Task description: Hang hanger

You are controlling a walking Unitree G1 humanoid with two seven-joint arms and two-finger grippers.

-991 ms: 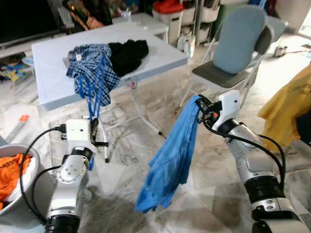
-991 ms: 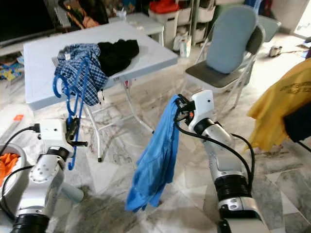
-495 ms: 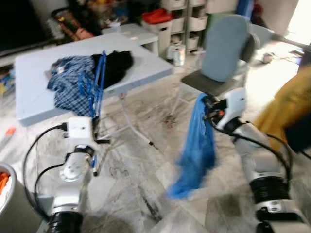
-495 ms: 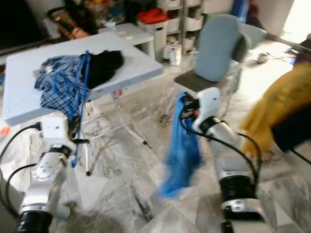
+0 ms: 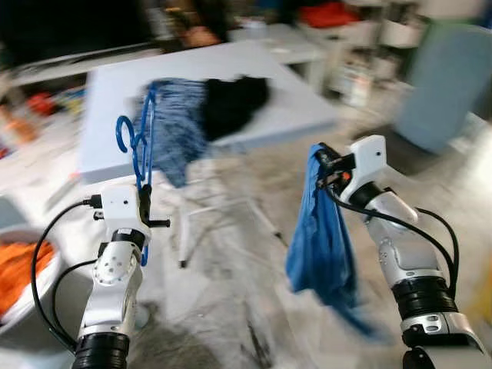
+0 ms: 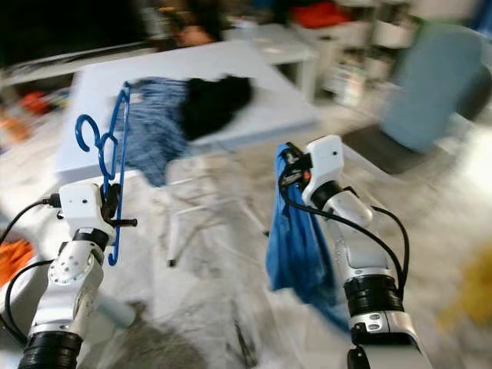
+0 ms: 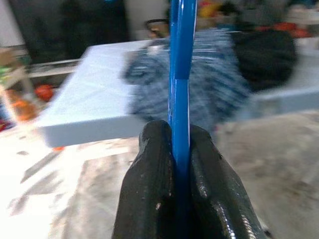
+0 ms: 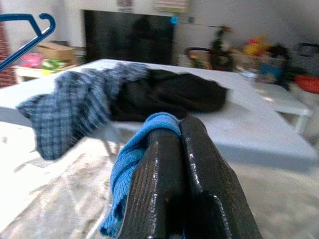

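The left gripper (image 7: 180, 149) is clamped on the blue hanger (image 5: 141, 150), which stands upright above it; the right gripper (image 8: 179, 130) pinches a blue shirt (image 5: 327, 234) that hangs below it. This looks like a carrying step, with no rail in view, and the next move is on toward the table. The table (image 5: 307, 108) edge lies just beyond both grippers, with open floor (image 5: 223, 307) between and below them.

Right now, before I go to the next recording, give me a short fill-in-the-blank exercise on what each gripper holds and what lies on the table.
1. The left gripper is shut on the blue ____.
2. The right gripper is shut on a blue ____ that hangs down toward the floor.
3. On the white table, a black garment lies beside a ____ shirt.

Missing words: hanger; cloth; checked
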